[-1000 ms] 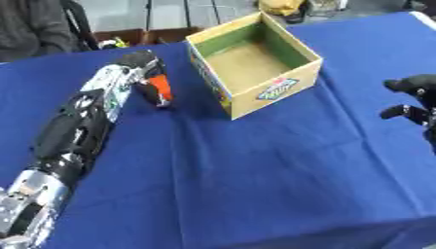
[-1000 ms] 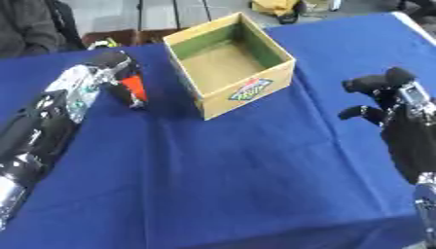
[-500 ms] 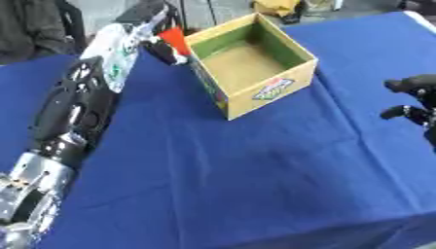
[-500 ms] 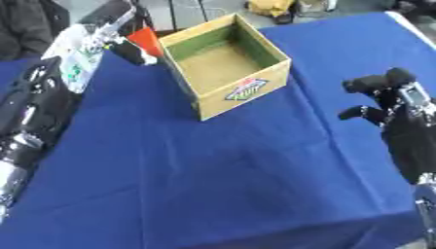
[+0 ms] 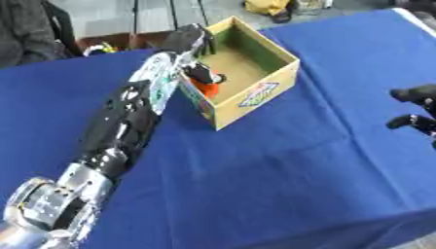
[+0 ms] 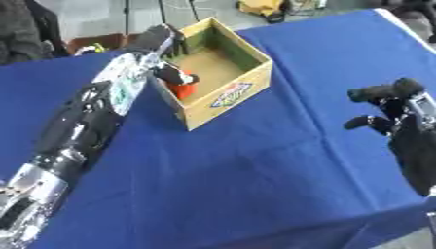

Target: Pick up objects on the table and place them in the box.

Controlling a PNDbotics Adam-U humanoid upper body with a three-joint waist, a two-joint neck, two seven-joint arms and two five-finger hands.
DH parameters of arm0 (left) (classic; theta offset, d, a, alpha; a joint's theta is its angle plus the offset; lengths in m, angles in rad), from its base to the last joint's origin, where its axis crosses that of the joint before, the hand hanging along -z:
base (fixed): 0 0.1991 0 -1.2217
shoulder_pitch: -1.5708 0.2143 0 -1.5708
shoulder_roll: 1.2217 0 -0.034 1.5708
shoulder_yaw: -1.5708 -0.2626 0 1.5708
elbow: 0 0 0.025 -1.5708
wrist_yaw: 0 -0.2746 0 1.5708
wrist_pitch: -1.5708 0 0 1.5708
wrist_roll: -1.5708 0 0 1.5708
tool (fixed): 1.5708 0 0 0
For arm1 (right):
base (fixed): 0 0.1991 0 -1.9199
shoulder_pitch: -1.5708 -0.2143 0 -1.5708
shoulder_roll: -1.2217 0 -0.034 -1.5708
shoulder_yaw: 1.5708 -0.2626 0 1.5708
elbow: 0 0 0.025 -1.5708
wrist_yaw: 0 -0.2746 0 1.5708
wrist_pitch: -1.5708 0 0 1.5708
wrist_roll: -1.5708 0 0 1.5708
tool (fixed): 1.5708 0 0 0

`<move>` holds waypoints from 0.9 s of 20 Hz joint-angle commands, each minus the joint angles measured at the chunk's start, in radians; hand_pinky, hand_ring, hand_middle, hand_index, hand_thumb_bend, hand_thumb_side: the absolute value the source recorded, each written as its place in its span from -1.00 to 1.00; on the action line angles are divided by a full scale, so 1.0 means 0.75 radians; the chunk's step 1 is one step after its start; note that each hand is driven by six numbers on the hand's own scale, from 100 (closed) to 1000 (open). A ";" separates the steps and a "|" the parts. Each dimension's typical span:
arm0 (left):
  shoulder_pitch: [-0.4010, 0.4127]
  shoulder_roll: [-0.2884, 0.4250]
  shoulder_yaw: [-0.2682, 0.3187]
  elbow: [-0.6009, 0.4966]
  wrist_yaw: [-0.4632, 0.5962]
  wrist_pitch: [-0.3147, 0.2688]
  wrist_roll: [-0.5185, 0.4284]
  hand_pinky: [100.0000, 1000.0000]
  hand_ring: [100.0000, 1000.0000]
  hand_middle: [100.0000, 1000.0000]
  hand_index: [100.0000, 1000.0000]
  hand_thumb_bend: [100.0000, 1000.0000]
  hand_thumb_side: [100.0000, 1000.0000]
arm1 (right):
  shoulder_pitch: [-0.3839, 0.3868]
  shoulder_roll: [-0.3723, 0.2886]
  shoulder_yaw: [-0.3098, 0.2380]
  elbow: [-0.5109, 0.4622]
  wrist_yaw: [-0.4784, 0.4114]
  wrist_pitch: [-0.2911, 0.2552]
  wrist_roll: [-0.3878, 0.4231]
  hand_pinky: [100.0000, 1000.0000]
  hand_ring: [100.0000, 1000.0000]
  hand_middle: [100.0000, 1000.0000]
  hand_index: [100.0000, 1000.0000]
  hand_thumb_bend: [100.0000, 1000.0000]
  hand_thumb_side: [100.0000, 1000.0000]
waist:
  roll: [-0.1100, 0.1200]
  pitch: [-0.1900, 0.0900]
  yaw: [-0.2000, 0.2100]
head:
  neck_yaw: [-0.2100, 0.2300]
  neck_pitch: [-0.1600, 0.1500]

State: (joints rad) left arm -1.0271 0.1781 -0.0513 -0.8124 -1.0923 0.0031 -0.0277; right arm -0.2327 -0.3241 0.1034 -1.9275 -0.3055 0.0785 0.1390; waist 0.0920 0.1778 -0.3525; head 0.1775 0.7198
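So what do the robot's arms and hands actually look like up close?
The left arm is mostly black, with a silver ring joint near the bottom and a pale panel with green markings on the forearm. Its left robot hand is dark. The right robot hand is black, with thick rounded fingers and a small grey patch at the wrist.

Left arm (image 5: 128, 126) lay across the box (image 5: 255, 92)'s left wall, blocking that side. Blue cloth (image 5: 281, 185) in front of and right of the box lay open.

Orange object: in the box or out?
In: the orange object sits below the cardboard box rim, held by the left hand.
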 commanded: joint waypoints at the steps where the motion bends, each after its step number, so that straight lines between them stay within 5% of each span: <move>1: -0.022 -0.002 -0.002 -0.005 -0.009 -0.022 0.067 0.28 0.44 0.39 0.62 1.00 -0.15 | -0.020 -0.005 -0.001 -0.009 -0.007 -0.001 0.007 0.04 0.68 0.16 0.28 -1.00 0.59 | -0.008 -0.017 -0.003 | 0.006 -0.012; 4: -0.021 0.001 -0.012 -0.032 0.002 -0.078 0.072 0.43 0.63 0.62 0.73 1.00 0.18 | -0.019 -0.003 -0.001 -0.007 -0.007 0.000 0.008 0.04 0.68 0.16 0.28 -1.00 0.59 | -0.008 -0.020 0.000 | 0.003 -0.012; 8: -0.007 0.041 -0.016 -0.199 0.167 -0.145 0.177 0.20 0.47 0.48 0.61 1.00 0.25 | -0.014 -0.003 -0.008 -0.003 -0.006 -0.002 0.005 0.04 0.68 0.16 0.28 -1.00 0.59 | -0.014 -0.026 0.029 | -0.015 -0.008; 12: 0.087 0.136 -0.022 -0.545 0.578 -0.199 0.263 0.10 0.41 0.42 0.53 0.91 0.25 | -0.007 -0.005 -0.027 0.000 -0.001 -0.008 -0.012 0.04 0.68 0.16 0.27 -1.00 0.58 | -0.024 -0.028 0.108 | -0.066 0.002; 18: 0.393 0.283 0.031 -1.033 1.143 -0.129 0.360 0.04 0.36 0.36 0.48 0.72 0.35 | 0.003 -0.008 -0.051 0.002 0.006 -0.018 -0.037 0.04 0.68 0.16 0.28 -1.00 0.58 | -0.038 -0.025 0.221 | -0.112 0.002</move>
State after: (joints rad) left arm -0.7247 0.3480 -0.0465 -1.5051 -0.3119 -0.1034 0.2247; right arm -0.2265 -0.3185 0.0765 -1.9167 -0.3042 0.0668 0.1175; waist 0.0702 0.1732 -0.1805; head 0.1016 0.7206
